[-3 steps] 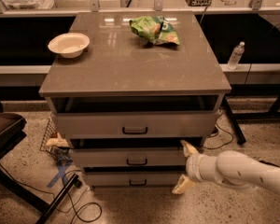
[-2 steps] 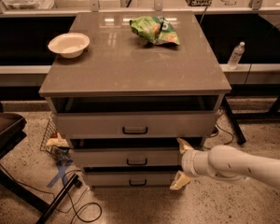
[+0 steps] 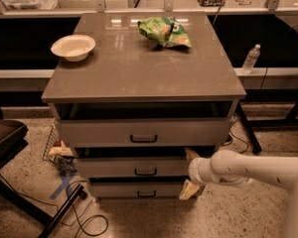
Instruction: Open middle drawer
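The cabinet (image 3: 139, 78) has three light-grey drawers, one above the other. The middle drawer (image 3: 109, 168) has a small dark bar handle (image 3: 145, 171) at the centre of its front. My gripper (image 3: 189, 172) comes in from the right on a white arm (image 3: 248, 168). It is open, with one tan finger (image 3: 191, 154) above and one below (image 3: 188, 189), at the right end of the middle drawer's front. It holds nothing and is well to the right of the handle. The tallest drawer (image 3: 99, 133) is above and the slimmest drawer (image 3: 114, 191) is below.
A white bowl (image 3: 73, 47) and a green snack bag (image 3: 165, 31) lie on the cabinet top. A water bottle (image 3: 250, 58) stands on the ledge at the right. A black chair (image 3: 5, 138), a wire basket (image 3: 57, 148) and cables (image 3: 84, 217) are at the left on the floor.
My gripper and arm have moved a little left, still at the right end of the middle drawer front. The drawers have not moved.
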Action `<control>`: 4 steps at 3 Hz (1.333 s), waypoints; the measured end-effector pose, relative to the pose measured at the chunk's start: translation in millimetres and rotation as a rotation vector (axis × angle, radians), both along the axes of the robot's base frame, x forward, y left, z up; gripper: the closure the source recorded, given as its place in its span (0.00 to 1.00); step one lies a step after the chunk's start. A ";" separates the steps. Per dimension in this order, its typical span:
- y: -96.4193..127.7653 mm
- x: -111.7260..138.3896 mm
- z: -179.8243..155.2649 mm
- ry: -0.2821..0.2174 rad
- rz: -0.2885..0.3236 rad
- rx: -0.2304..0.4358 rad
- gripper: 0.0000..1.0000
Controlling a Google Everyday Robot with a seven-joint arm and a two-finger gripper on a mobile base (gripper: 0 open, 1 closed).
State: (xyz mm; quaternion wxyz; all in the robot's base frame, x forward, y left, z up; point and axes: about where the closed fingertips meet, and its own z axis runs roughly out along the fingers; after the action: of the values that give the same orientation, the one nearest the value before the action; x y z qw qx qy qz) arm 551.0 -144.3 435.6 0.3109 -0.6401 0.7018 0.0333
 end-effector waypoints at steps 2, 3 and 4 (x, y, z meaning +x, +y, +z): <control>5.3 11.9 -26.3 0.040 0.019 -0.120 0.26; -1.1 8.2 -30.2 0.057 0.016 -0.156 0.49; -12.1 -2.3 -26.5 0.063 -0.007 -0.167 0.72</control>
State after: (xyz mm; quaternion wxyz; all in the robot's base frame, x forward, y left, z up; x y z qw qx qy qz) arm 548.7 -156.4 409.2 0.2346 -0.6597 0.7139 -0.0063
